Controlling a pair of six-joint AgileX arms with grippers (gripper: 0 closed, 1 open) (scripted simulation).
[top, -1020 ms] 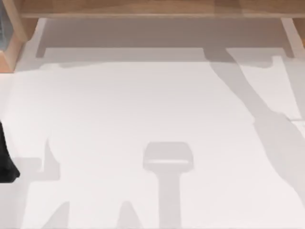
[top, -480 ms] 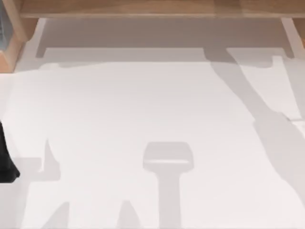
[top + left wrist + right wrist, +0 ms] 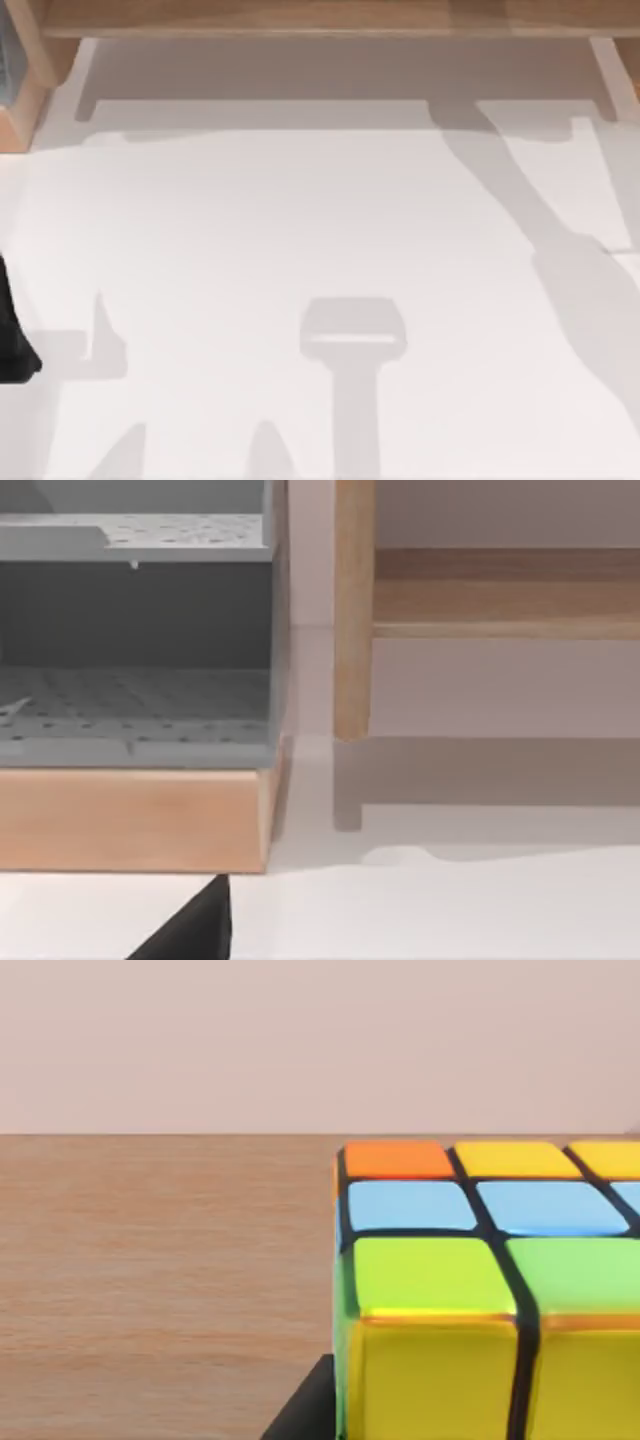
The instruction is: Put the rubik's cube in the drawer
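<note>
Rubik's cube (image 3: 490, 1290) fills lower right of my right wrist view, square on wood, no long axis. My right pincer's grip: cannot tell. Left arm (image 3: 12, 335) parked at top view's left edge.

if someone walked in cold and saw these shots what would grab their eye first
The bright rubik's cube would, close up in the right wrist view with orange, yellow, blue and green tiles, resting on a wooden surface. Next, the grey drawer unit with its wooden front, seen from the left wrist. From above, the white table carries long shadows, with a wooden frame along its far edge.
</note>
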